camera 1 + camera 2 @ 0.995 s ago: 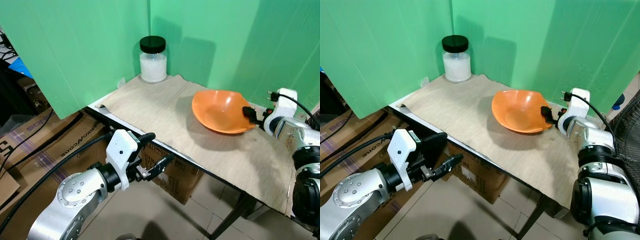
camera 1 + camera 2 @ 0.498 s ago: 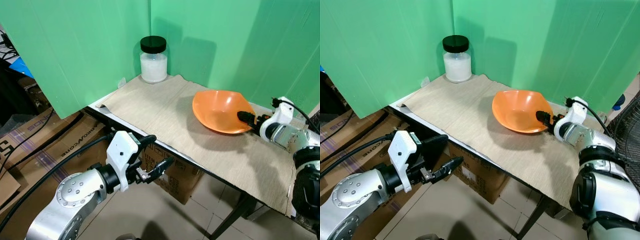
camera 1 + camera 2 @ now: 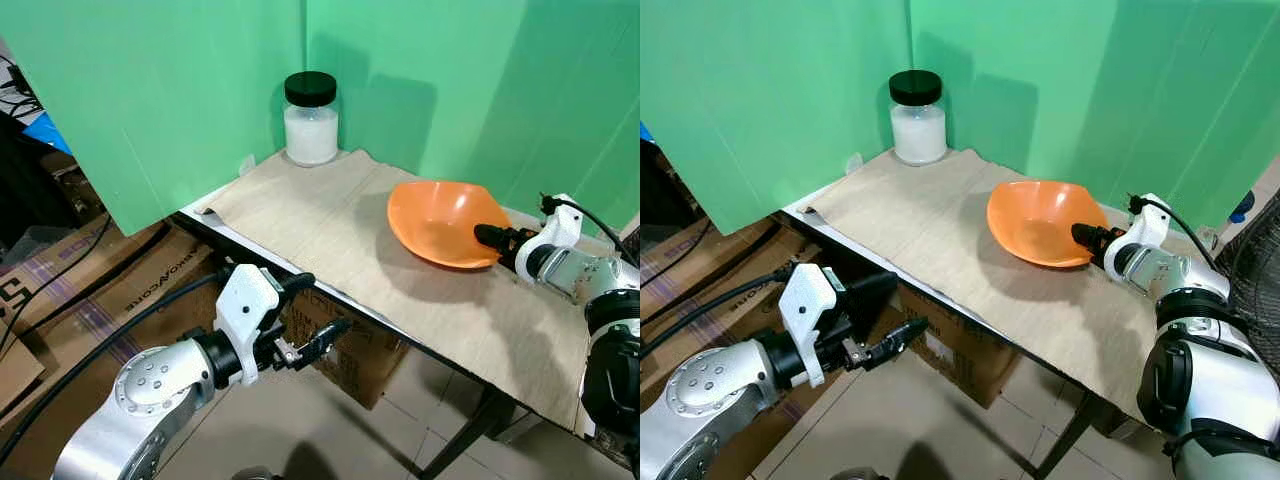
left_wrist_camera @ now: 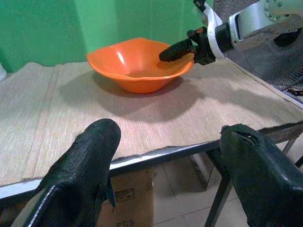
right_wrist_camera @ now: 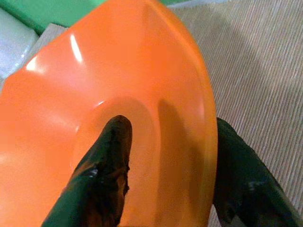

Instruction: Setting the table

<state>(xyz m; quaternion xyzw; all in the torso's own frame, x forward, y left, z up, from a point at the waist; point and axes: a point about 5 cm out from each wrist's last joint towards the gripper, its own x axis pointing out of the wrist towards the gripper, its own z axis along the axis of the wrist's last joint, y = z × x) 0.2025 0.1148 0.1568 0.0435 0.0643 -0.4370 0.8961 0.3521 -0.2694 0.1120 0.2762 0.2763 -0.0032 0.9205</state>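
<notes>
Partial print "PCS" shows on a cardboard box (image 4: 135, 208) under the table; other box lettering is partly readable.

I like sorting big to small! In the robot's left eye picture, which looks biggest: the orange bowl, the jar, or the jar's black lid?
1. Orange bowl, though it sits nearer the camera.
2. Jar.
3. Black lid.
</notes>
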